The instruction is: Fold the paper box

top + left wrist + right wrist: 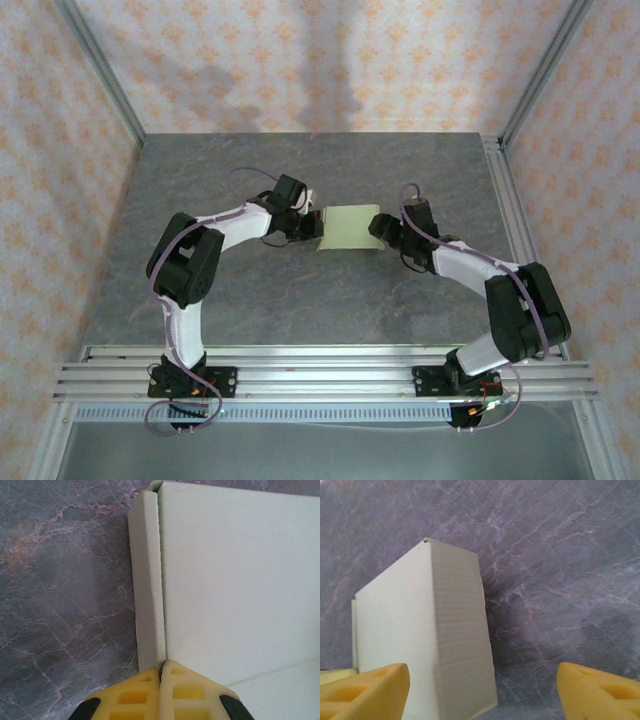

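Folding state: box (348,228) is a raised, pale green box, lid down but ends not fully closed, with a narrow flap (147,580) lying along its left edge.
Box place: mid-table, between the two grippers, resting on the grey table (250,290).
Left gripper (314,230): at the box's left edge. Its fingers (185,690) are pressed together where the flap meets the top panel. I cannot tell whether card is nipped between them. It is likely there to pin or tuck the flap.
Right gripper (378,228): at the right edge, fingers (365,690) spread wide with that end of the box between them, no grip apparent. It is probably placed to steady that end.
Risk: thin card may spring open.
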{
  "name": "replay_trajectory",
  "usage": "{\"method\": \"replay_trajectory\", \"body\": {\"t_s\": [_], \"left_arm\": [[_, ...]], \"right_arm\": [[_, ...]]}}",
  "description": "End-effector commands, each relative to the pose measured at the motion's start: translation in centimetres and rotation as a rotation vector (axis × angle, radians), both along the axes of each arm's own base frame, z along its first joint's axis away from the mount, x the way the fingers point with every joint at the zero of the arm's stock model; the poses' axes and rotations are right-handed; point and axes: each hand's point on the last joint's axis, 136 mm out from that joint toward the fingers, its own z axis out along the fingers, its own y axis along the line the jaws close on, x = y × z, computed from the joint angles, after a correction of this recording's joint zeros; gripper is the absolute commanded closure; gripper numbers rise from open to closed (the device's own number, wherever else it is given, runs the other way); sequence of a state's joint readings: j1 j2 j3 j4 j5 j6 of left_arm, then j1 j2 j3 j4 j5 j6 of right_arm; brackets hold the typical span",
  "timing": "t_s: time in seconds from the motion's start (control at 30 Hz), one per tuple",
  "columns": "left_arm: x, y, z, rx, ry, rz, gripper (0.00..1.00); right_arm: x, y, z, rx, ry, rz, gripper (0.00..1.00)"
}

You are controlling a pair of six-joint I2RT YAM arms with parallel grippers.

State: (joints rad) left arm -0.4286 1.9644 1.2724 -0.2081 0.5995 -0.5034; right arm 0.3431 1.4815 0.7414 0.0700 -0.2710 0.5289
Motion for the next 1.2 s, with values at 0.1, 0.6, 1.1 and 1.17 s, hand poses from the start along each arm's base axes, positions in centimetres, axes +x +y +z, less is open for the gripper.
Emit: {"method": "replay_trajectory", "body": {"t_s": [0.1, 0.6, 1.1, 1.17], "left_arm": [[-1.2, 0.8, -2.0, -0.020, 0.071, -0.023, 1.00], [-1.3, 0.9, -2.3, -0.036, 0.082, -0.034, 1.00], [0.2, 1.8, 2.1, -0.053, -0.116, 0.039, 0.44], [0.2, 2.3, 3.2, -0.022, -0.175, 0.044, 0.20]], "right_arm": [[0.7, 1.1, 1.3, 0.107, -0.039, 0.011, 0.23], [1.9, 3.9, 1.5, 0.312, -0.026, 0.056, 0.44], [1.6, 3.5, 2.7, 0.337, -0.048, 0.030, 0.60], [1.5, 3.3, 3.0, 0.335, -0.054, 0.022, 0.60]]}}
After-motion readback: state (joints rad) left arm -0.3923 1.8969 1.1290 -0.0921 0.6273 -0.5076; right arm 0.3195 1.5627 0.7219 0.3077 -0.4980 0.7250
